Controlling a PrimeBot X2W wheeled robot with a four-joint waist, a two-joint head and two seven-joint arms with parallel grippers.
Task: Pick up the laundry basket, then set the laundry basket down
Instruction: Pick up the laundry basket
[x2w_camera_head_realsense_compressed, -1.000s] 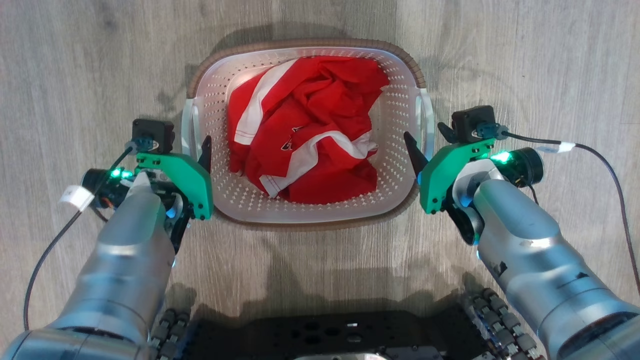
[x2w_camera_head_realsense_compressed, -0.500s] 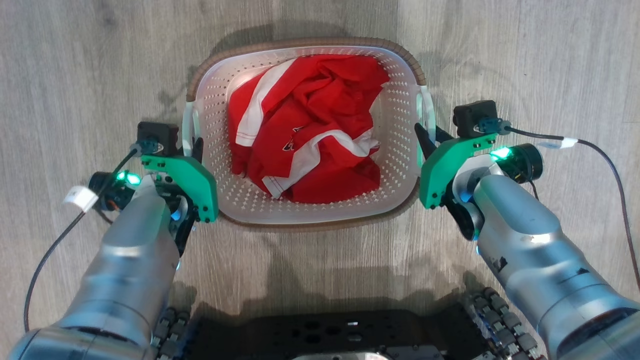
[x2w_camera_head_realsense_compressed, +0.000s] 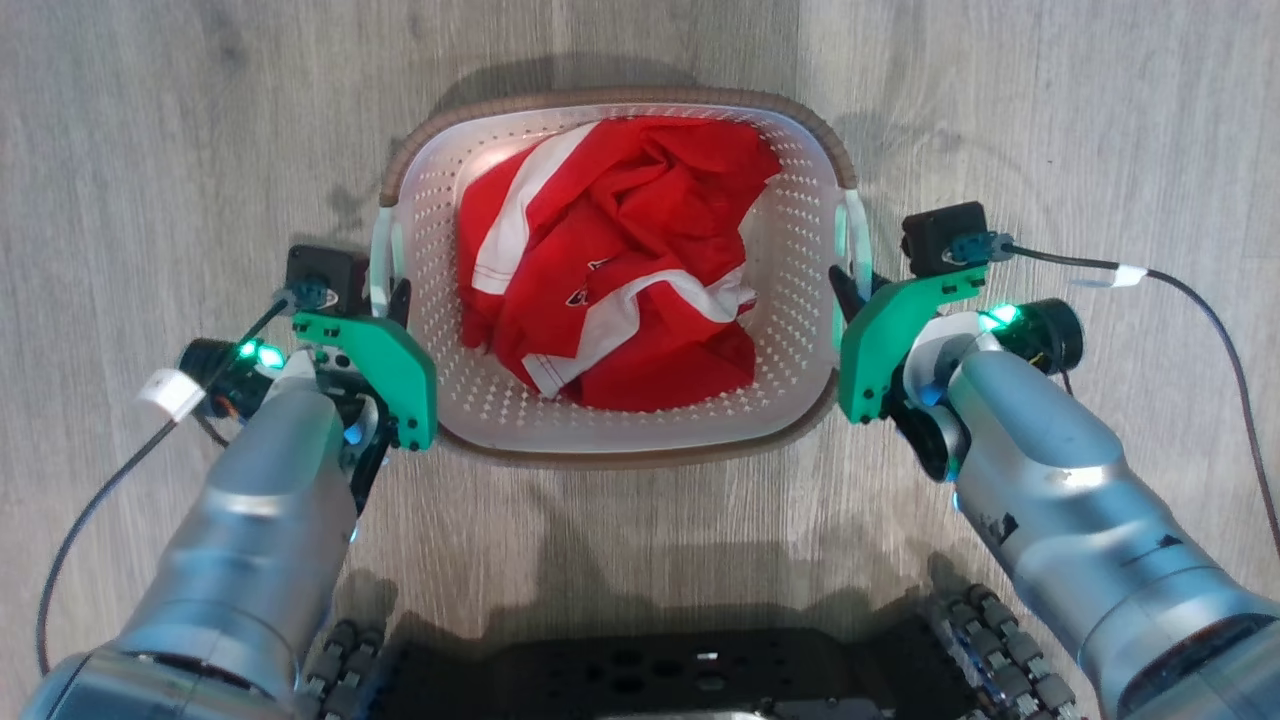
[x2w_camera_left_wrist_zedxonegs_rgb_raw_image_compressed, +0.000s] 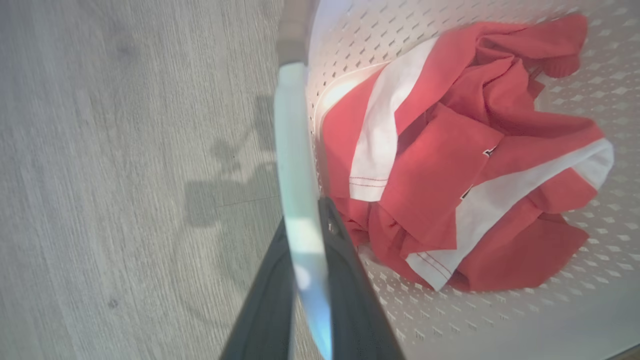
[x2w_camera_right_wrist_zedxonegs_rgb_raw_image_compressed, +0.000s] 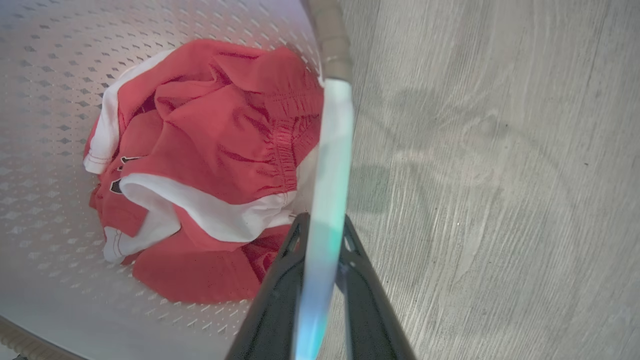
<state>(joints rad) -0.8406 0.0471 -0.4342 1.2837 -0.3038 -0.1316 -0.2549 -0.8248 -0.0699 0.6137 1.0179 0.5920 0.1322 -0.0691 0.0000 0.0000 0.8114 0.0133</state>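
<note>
One laundry basket (x2w_camera_head_realsense_compressed: 620, 456): upright, between both arms, over grey wood floor (x2w_camera_head_realsense_compressed: 150, 150)
left pincer (x2w_camera_head_realsense_compressed: 398, 292): clamped on left handle (x2w_camera_head_realsense_compressed: 380, 250)
right pincer (x2w_camera_head_realsense_compressed: 852, 287): clamped on right handle (x2w_camera_head_realsense_compressed: 858, 232)
contents: crumpled red-and-white garment (x2w_camera_head_realsense_compressed: 620, 280)

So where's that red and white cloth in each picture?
Head view: red and white cloth at centre.
Left wrist view: cloth right of centre.
Right wrist view: cloth left of centre.
Shared landmark: the perforated white laundry basket holding it.
</note>
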